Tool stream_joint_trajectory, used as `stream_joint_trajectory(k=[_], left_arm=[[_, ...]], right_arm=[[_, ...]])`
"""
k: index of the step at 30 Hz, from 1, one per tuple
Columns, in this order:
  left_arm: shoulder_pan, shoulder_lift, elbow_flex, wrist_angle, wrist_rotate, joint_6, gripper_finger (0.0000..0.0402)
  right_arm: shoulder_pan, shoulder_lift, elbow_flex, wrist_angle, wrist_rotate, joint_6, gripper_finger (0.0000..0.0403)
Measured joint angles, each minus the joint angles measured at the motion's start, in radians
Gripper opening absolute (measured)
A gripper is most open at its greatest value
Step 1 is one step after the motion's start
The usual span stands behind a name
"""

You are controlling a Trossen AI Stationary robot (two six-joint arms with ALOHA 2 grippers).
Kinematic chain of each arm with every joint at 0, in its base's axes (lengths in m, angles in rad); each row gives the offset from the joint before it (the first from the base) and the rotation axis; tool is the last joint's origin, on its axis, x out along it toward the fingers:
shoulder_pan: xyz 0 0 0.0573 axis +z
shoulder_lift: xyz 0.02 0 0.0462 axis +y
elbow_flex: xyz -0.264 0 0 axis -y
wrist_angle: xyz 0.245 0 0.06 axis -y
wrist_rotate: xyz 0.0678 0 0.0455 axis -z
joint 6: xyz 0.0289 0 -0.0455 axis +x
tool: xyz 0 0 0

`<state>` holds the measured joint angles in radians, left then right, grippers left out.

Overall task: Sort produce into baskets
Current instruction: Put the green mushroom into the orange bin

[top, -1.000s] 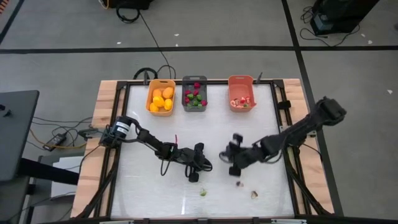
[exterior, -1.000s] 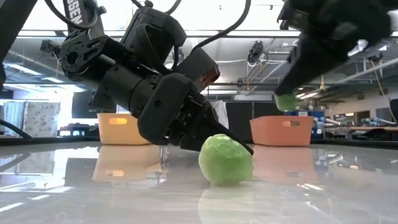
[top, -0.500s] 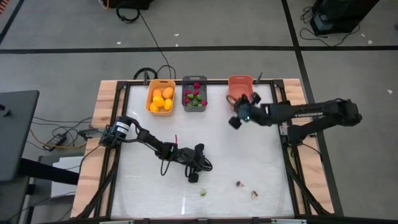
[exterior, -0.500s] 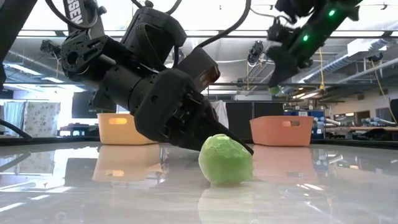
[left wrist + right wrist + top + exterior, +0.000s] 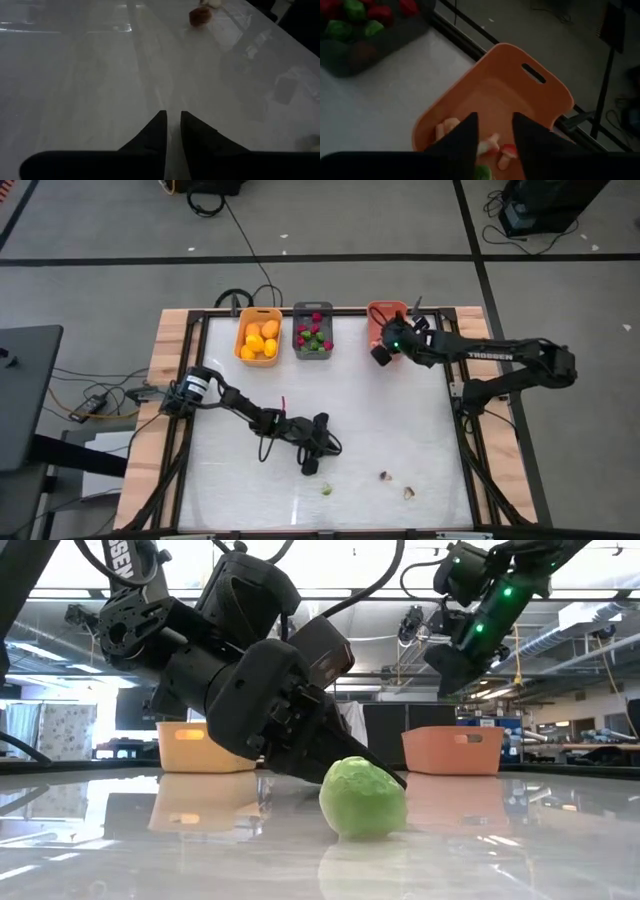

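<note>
Step in hand looks like a drop-off, not a pick. Nearest the low camera, a green ball (image 5: 363,797) sits on the table (image 5: 400,420), touching or just in front of the left gripper (image 5: 312,461), which lies low at lower centre of the high view; its fingers (image 5: 159,131) show a thin slit between them in the wrist view, nearly closed, nothing held. Also loose near the bottom edge of the high view: a dark reddish piece (image 5: 384,475) and a pale piece (image 5: 409,492). Farther back, along the top edge of the table, stand the yellow-orange basket (image 5: 241,340) with yellow fruits (image 5: 260,340), the dark grey basket (image 5: 299,332) with red and green pieces, and the salmon basket (image 5: 372,318). The right gripper (image 5: 381,356) hangs over the salmon basket's near edge, jaws parted; its wrist view shows a small green piece (image 5: 481,173) between the fingers at the bottom edge, with pale slices (image 5: 447,127) in the basket below. Whether that green piece is gripped or already let go cannot be told. Likely next: finish the release, check it lands inside, then go back for the loose pieces. Hard to make out: the salmon basket's contents from above, covered by the gripper; the reddish piece's identity.
</note>
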<state>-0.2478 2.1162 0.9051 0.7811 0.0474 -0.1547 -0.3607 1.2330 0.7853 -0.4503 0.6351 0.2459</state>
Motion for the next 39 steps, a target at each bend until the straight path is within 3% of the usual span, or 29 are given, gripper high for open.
stream_joint_trajectory(k=[6, 9, 14, 16, 19, 22, 28, 33, 39], left_arm=[[0.000, -0.003, 0.001, -0.013, 0.000, -0.012, 0.0060], [-0.001, -0.048, 0.001, -0.111, -0.010, -0.005, 0.0052], [-0.009, -0.163, 0.000, -0.327, -0.044, 0.048, 0.0018], [-0.023, -0.190, 0.000, -0.347, -0.007, 0.041, 0.0009], [-0.059, -0.200, 0.000, -0.330, 0.161, 0.108, 0.0010], [-0.105, -0.200, 0.000, -0.289, 0.176, 0.125, 0.0037], [-0.182, -0.174, 0.000, -0.233, -0.030, 0.203, 0.0135], [-0.195, -0.127, 0.000, -0.141, -0.004, 0.207, 0.0207], [-0.196, -0.060, 0.000, -0.088, 0.035, 0.201, 0.0224]], right_arm=[[0.042, -0.024, 0.000, 0.004, -0.047, 0.033, 0.0201], [0.107, -0.027, -0.001, -0.006, -0.110, 0.089, 0.0205], [0.249, -0.027, -0.054, -0.012, -0.110, 0.199, 0.0202], [0.307, -0.027, -0.074, -0.009, -0.094, 0.250, 0.0202], [0.395, -0.027, -0.101, 0.009, -0.080, 0.324, 0.0202], [0.477, -0.027, -0.120, 0.048, -0.078, 0.389, 0.0202], [0.627, -0.027, -0.127, 0.083, -0.041, 0.465, 0.0202], [0.688, -0.027, -0.127, 0.080, 0.020, 0.493, 0.0202], [0.696, -0.027, -0.127, 0.080, 0.027, 0.496, 0.0202]])
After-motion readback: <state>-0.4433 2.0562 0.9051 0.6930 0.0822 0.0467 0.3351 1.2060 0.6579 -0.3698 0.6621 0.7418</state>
